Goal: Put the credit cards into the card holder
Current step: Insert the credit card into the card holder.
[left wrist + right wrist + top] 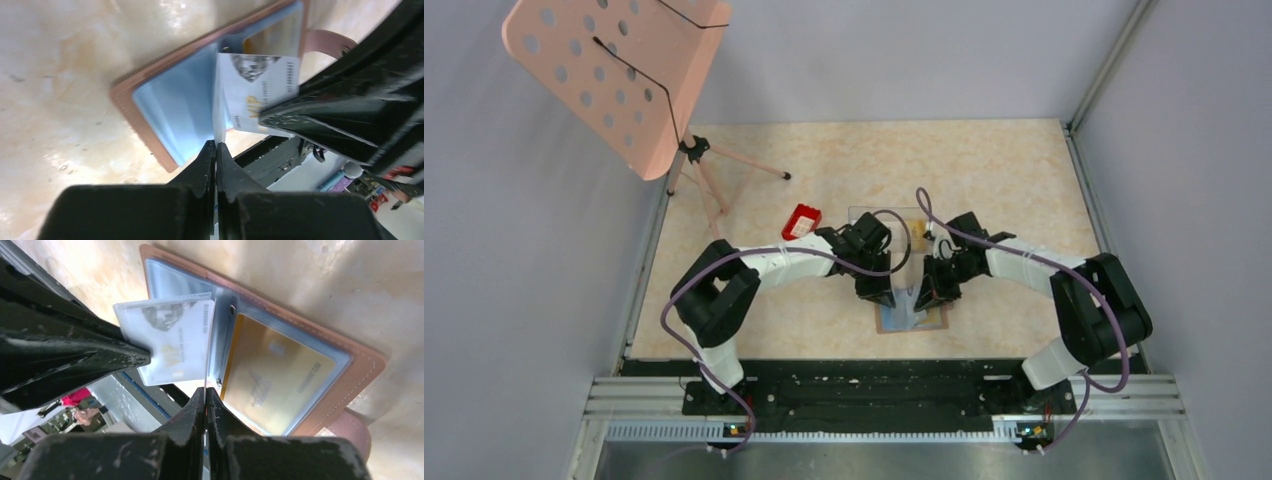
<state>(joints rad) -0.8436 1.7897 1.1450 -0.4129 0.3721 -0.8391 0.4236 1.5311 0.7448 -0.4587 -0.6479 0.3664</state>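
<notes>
The card holder [911,318] lies open on the table near the front, tan rim [135,110] round a blue lining. A yellow-orange card [275,380] sits in its right pocket. A pale whitish card [260,90] stands up from the middle fold, partly inside a clear sleeve leaf [165,325]. My left gripper [216,145] is shut on the clear sleeve leaf's edge, above the holder's left half [879,295]. My right gripper [205,390] is shut on the pale card's edge, above the right half [927,297]. The two sets of fingertips almost meet.
A small red tray [801,221] lies behind the left gripper. A clear plastic box [894,222] stands just behind both grippers. A pink perforated stand [614,70] on a tripod [714,180] is at the back left. The holder's strap tab [350,432] sticks out at its side.
</notes>
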